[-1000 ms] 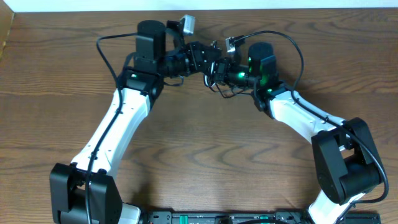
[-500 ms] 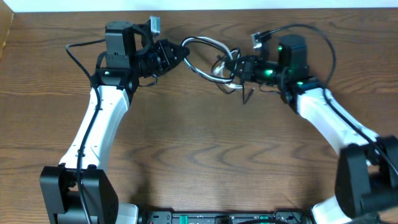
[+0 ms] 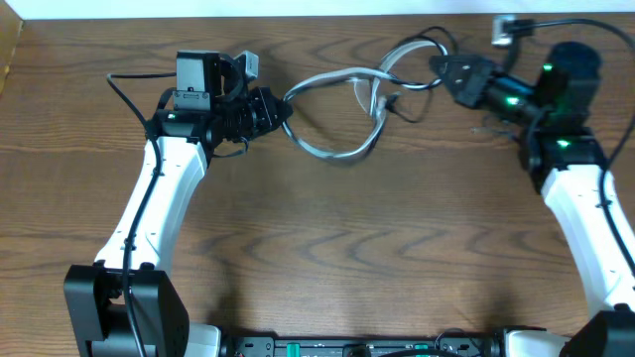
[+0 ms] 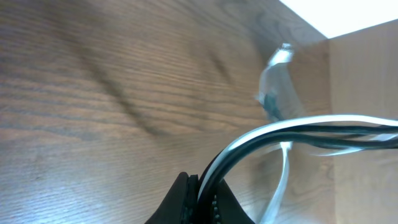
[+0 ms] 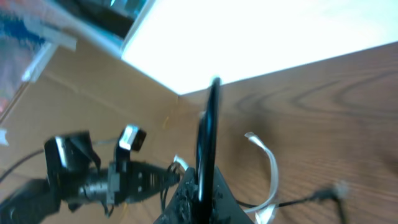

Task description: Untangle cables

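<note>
The white cable (image 3: 339, 153) hangs in loose loops above the wood between the arms. The black cable (image 3: 417, 46) runs with it and arcs toward the right arm. At the loops' left end, my left gripper (image 3: 282, 105) is shut on both cords. In the left wrist view the jaws (image 4: 204, 190) pinch a white and a black strand (image 4: 298, 128) that curve off to the right. My right gripper (image 3: 443, 67), near the table's back edge, is shut on the black cable (image 5: 209, 124), which rises straight from its jaws (image 5: 202, 184). A white loop (image 5: 272, 165) lies beyond it.
The table's back edge (image 3: 327, 14) meets a white wall close behind both grippers. A cardboard piece (image 3: 8, 50) sits at the far left. Thick black arm wires loop over the right arm (image 3: 571, 94). A black rail (image 3: 357, 347) runs along the front edge.
The two grippers have pulled apart. The right one swung right and back with the black cable, the left one moved left, and the bunched cords stretched into open loops between them.
</note>
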Motion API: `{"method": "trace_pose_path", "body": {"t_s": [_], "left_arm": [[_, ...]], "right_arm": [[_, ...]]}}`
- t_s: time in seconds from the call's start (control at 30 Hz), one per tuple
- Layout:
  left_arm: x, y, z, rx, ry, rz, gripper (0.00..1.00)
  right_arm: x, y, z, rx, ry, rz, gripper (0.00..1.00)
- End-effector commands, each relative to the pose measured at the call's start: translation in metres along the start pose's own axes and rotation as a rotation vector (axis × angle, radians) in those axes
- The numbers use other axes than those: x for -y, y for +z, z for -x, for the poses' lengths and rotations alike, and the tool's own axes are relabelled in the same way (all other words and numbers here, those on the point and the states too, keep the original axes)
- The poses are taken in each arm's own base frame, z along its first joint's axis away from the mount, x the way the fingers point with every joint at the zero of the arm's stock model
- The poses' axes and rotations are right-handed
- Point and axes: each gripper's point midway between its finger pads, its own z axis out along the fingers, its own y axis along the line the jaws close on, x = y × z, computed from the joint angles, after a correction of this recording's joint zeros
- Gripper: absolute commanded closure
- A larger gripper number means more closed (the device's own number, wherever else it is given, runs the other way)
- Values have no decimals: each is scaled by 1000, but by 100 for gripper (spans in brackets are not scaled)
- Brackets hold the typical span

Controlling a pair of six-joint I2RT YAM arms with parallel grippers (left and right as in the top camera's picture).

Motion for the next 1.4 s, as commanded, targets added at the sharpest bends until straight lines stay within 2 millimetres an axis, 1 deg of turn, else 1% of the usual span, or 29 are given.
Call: {"method": "trace_pose_path", "body": {"t_s": [0.0,0.07,0.17,0.2,0.23,0.33,0.4,0.5,0.63,0.7,0.77,0.83,0.9,0.93,1.03,1.1,1.13,1.23,1.3,1.37], "left_arm": [[-22,-6,11,50,23,114,93],[-22,-6,11,51,25,116,93],[-22,-6,11,51,26,116,93],[-22,-6,11,52,26,116,93],[-22,-6,11,52,26,116,92],[-22,-6,11,51,26,116,93],[-22,-6,11,51,26,115,93],[-22,-6,11,51,25,115,93],[-18,-5,9,45,32,99,93],[-4,-2,9,36,56,35,92],[21,-2,10,32,125,-86,92],[57,-6,13,36,213,-257,93],[87,-13,14,46,305,-399,92],[106,-18,13,53,372,-481,93],[136,-23,5,54,471,-590,93],[144,-19,-4,35,490,-605,93],[148,-15,-10,19,499,-613,92],[158,-9,-27,-15,546,-631,92],[162,-6,-32,-21,565,-638,92],[164,-5,-33,-18,583,-639,93]], "right_arm": [[13,-34,33,111,34,-57,99],[28,-47,42,144,64,-101,99],[62,-64,48,193,97,-237,99],[75,-70,46,198,99,-295,99],[88,-76,43,200,107,-361,99],[114,-86,27,169,114,-506,99],[127,-91,17,140,110,-585,99],[139,-97,5,102,98,-672,99],[142,-98,-1,72,73,-692,99],[142,-98,-2,64,60,-692,99],[142,-98,-2,59,55,-694,97],[142,-98,-3,56,55,-694,94],[141,-96,-5,50,54,-692,89],[140,-95,-6,45,53,-689,87],[137,-90,-9,28,30,-679,77],[135,-86,-10,20,15,-672,66],[133,-84,-11,16,11,-668,59],[127,-76,-13,-1,-29,-649,46],[123,-69,-17,-17,-38,-635,40],[121,-60,-22,-39,-54,-619,37]]}}
